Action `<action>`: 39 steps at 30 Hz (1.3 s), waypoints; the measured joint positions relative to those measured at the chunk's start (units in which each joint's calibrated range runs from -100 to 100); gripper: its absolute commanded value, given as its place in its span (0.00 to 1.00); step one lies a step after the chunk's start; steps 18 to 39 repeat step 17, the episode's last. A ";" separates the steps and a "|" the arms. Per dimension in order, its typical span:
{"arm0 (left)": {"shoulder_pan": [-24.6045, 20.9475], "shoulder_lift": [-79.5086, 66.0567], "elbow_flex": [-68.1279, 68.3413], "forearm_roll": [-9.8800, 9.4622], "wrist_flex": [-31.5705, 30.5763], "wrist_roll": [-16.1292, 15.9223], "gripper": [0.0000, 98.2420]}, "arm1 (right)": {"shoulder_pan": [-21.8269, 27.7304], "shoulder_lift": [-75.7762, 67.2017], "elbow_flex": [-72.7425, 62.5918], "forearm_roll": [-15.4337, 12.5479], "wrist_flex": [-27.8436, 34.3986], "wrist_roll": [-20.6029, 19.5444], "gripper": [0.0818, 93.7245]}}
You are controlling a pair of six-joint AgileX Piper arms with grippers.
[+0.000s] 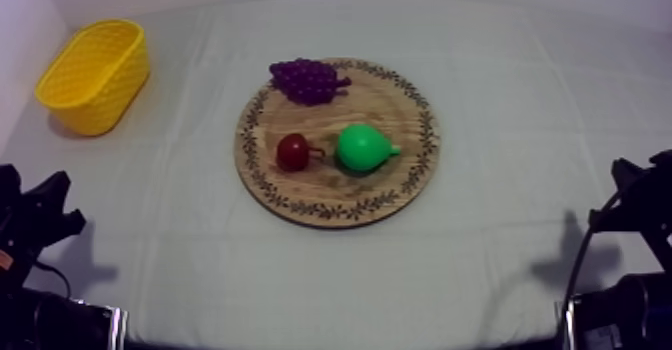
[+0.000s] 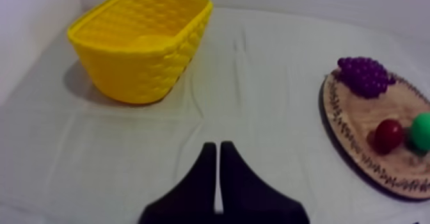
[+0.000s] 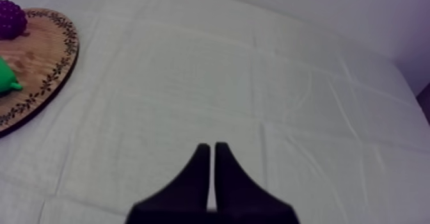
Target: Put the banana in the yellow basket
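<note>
- At the centre of the frame from above, the wooden board [image 1: 395,104] carries the grapes [image 1: 305,79], the small red fruit [image 1: 293,152] and the pear [image 1: 362,147]; none of these three is a banana.
- Toward the upper left stands the yellow basket [image 1: 100,99]. Its wall hides the bottom, so you cannot tell whether the banana lies inside, nor how it lies to either pincer.
- Your left gripper [image 2: 217,148], low at the left edge, is closed on nothing, and the right gripper [image 3: 210,146], low at the right edge, likewise. Both are well apart from the board.
- A toy banana is probably light, stiff and smooth; you should take it across the middle of its curve.
</note>
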State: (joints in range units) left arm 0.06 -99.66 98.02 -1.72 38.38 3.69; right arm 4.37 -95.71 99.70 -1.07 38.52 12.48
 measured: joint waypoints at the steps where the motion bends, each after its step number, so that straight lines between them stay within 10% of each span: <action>1: 0.10 -0.04 0.62 -0.12 -1.68 1.04 0.00 | 0.00 0.00 0.00 0.00 0.00 0.00 0.01; 8: 0.29 -0.04 1.68 -0.18 -6.32 5.89 0.00 | 0.00 0.00 0.00 0.00 0.00 0.02 0.01; 39: 0.36 -0.04 1.74 -0.18 -6.60 5.92 0.00 | 0.00 0.00 0.00 0.00 0.00 0.02 0.01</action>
